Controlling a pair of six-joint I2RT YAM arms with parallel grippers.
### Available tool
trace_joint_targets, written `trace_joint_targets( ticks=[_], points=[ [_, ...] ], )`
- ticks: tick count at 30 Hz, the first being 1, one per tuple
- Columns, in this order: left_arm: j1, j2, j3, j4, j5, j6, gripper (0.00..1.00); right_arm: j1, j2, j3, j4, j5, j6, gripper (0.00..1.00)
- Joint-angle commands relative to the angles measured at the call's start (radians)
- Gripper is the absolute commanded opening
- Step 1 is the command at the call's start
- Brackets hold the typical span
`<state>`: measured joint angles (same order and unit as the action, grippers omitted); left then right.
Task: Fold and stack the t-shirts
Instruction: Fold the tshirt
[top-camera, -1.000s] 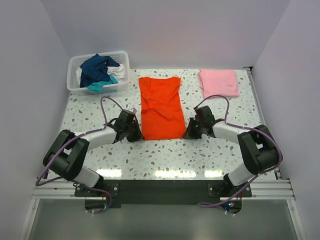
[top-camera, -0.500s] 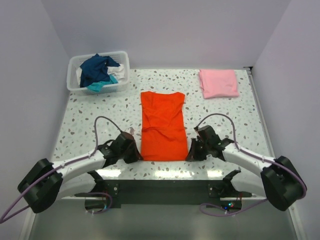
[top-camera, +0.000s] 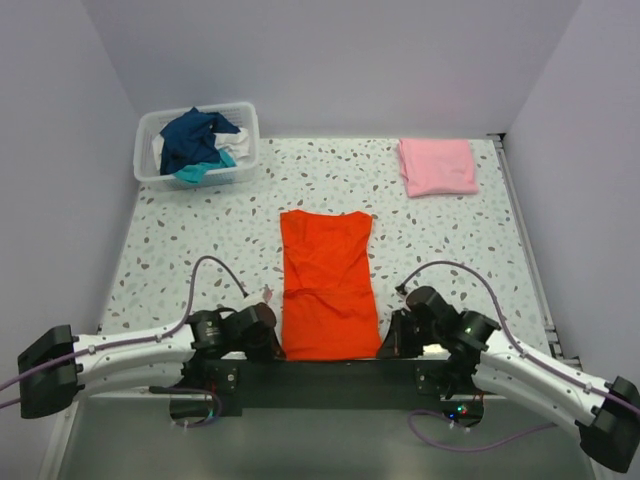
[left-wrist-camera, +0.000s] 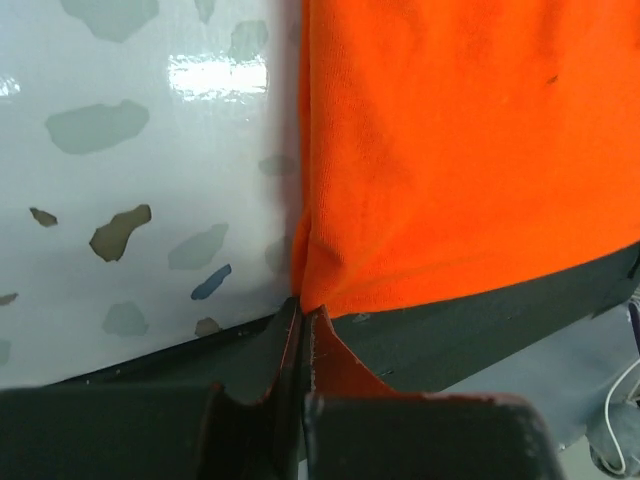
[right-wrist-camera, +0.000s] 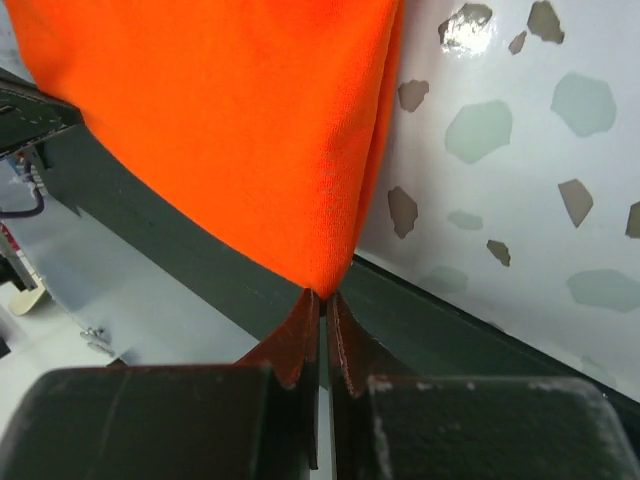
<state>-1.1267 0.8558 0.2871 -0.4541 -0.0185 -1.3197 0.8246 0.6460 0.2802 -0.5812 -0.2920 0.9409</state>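
Both left fingers (left-wrist-camera: 266, 374) and right fingers (right-wrist-camera: 291, 349) pinch the orange-red t-shirt (top-camera: 325, 285) by its near corners.

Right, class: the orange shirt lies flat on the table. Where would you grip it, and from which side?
Probably its two near corners, one per gripper, coming in low from the table's near edge. The orange shirt lies flat and lengthwise with its hem at that edge, so both corners are free to pinch. The left gripper and right gripper are shut on exactly those corners.

Overhead wide; wrist views close, sharing orange shirt (top-camera: 327, 290).
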Motion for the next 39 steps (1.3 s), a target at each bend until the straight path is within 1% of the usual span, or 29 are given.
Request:
trace_joint_targets(
  ticks=[1, 3, 5, 7, 10, 11, 16, 17, 21, 22, 24, 25, 27, 29, 32, 35, 39],
  points=[
    [-0.057, 0.052, 0.063, -0.159, -0.083, -0.073, 0.00, 0.018, -0.020, 0.040, -0.127, 0.007, 0.041, 0.00],
    [-0.062, 0.069, 0.102, -0.179, -0.116, -0.082, 0.00, 0.018, -0.005, 0.083, -0.143, 0.031, 0.015, 0.00],
    [-0.062, 0.077, 0.132, -0.166, -0.130, -0.075, 0.00, 0.018, 0.020, 0.120, -0.149, 0.053, -0.017, 0.00],
    [-0.062, 0.069, 0.153, -0.155, -0.146, -0.069, 0.00, 0.018, 0.064, 0.155, -0.182, 0.111, -0.036, 0.00],
    [-0.062, 0.052, 0.220, -0.205, -0.214, -0.059, 0.00, 0.018, 0.093, 0.270, -0.233, 0.207, -0.094, 0.00],
    [-0.061, 0.048, 0.260, -0.215, -0.259, -0.043, 0.00, 0.018, 0.093, 0.327, -0.246, 0.233, -0.117, 0.00],
    [-0.059, 0.037, 0.379, -0.254, -0.377, 0.002, 0.00, 0.016, 0.122, 0.483, -0.341, 0.410, -0.186, 0.00],
    [-0.058, 0.040, 0.417, -0.256, -0.426, 0.016, 0.00, 0.016, 0.144, 0.525, -0.347, 0.419, -0.204, 0.00],
    [-0.018, 0.057, 0.532, -0.279, -0.518, 0.077, 0.00, 0.002, 0.198, 0.597, -0.316, 0.438, -0.246, 0.00],
    [0.010, 0.060, 0.564, -0.279, -0.538, 0.108, 0.00, -0.004, 0.222, 0.625, -0.310, 0.447, -0.264, 0.00],
    [0.050, 0.074, 0.592, -0.270, -0.535, 0.140, 0.00, -0.028, 0.239, 0.649, -0.284, 0.456, -0.284, 0.00],
    [0.105, 0.078, 0.612, -0.261, -0.523, 0.166, 0.00, -0.042, 0.248, 0.672, -0.272, 0.458, -0.303, 0.00],
    [0.149, 0.094, 0.624, -0.232, -0.499, 0.226, 0.00, -0.091, 0.264, 0.686, -0.228, 0.439, -0.329, 0.00],
    [0.191, 0.114, 0.642, -0.195, -0.494, 0.280, 0.00, -0.157, 0.291, 0.705, -0.188, 0.406, -0.366, 0.00],
    [0.248, 0.166, 0.679, -0.163, -0.477, 0.341, 0.00, -0.211, 0.322, 0.718, -0.131, 0.344, -0.390, 0.00],
    [0.323, 0.227, 0.710, -0.118, -0.425, 0.401, 0.00, -0.214, 0.374, 0.748, -0.065, 0.323, -0.395, 0.00],
    [0.435, 0.305, 0.730, -0.060, -0.344, 0.450, 0.00, -0.237, 0.444, 0.777, -0.020, 0.318, -0.390, 0.00]
  ],
)
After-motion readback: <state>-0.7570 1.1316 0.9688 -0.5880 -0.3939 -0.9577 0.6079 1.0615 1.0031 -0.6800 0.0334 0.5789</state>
